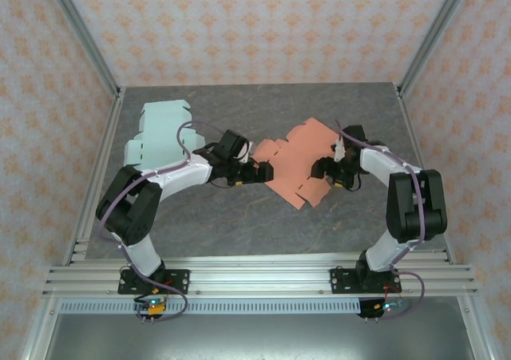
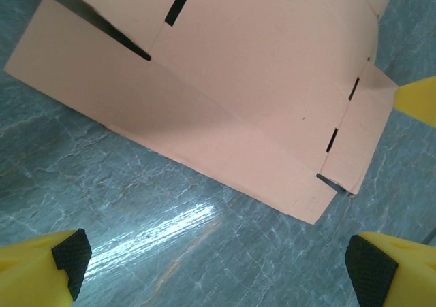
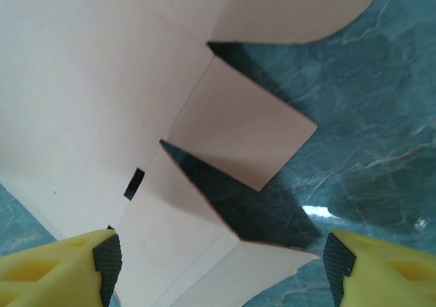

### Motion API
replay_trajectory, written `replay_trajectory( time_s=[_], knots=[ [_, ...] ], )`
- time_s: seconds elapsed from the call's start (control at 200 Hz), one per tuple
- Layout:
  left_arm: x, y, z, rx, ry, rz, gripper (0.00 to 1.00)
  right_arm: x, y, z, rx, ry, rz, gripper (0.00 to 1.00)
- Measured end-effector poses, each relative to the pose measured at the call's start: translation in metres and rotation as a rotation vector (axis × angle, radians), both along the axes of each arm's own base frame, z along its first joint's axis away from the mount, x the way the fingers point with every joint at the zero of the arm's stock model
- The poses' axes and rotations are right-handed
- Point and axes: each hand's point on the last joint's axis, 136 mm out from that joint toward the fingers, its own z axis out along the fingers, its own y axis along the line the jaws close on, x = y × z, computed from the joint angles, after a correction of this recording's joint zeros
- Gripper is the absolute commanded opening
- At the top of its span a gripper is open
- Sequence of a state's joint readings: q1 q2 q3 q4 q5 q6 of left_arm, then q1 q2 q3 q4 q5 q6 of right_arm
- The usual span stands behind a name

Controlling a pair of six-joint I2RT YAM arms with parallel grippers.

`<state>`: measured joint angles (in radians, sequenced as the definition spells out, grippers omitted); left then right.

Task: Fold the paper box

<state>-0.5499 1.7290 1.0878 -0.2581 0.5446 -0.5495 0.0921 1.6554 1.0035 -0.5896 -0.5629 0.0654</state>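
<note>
Box: the flat salmon-pink die-cut cardboard box blank (image 1: 297, 159) lay on the grey marbled table (image 1: 200, 216), long axis roughly near-to-far.
Left pincer (image 1: 260, 171): released, just beside the blank's left edge.
Right pincer (image 1: 322, 171): released, over the right flaps, the nearer of the two.

Lab test cell: aluminium frame (image 1: 255, 276), wallpaper (image 1: 255, 25)

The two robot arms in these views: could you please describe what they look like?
The left arm and right arm have white links between bulky black joints, pale lilac cables looped alongside, and black base plates. The left end effector and right end effector have yellow fingers tipped with black textured pads.
</note>
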Motion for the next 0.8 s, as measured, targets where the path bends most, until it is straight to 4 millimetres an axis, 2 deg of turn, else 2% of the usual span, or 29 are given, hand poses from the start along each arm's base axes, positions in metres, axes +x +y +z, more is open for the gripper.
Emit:
replay_trajectory(
  time_s=[0.09,0.215,0.3,0.486,0.556,0.696,0.801],
  knots=[
    [0.0,0.001,-0.001,0.004,0.002,0.001,1.0,0.007,0.004,-0.005,0.016,0.011,0.007,0.76],
    [-0.001,0.001,-0.001,0.006,0.005,0.002,1.0,0.003,0.017,-0.015,0.062,0.046,0.036,0.75],
    [-0.001,0.001,-0.001,0.008,0.004,-0.002,1.0,0.002,0.028,-0.01,0.124,0.041,0.057,0.75],
    [-0.003,0.003,-0.003,0.024,0.0,-0.015,1.0,-0.02,0.059,0.0,0.293,0.074,0.11,0.74],
    [-0.003,0.004,-0.003,0.026,-0.001,-0.015,1.0,-0.026,0.067,0.006,0.343,0.077,0.12,0.71],
    [-0.003,0.004,-0.004,0.026,0.0,-0.014,1.0,-0.027,0.08,0.017,0.423,0.071,0.128,0.62],
    [-0.003,0.004,-0.004,0.028,0.001,-0.014,1.0,-0.027,0.088,0.022,0.457,0.067,0.139,0.61]
  ],
)
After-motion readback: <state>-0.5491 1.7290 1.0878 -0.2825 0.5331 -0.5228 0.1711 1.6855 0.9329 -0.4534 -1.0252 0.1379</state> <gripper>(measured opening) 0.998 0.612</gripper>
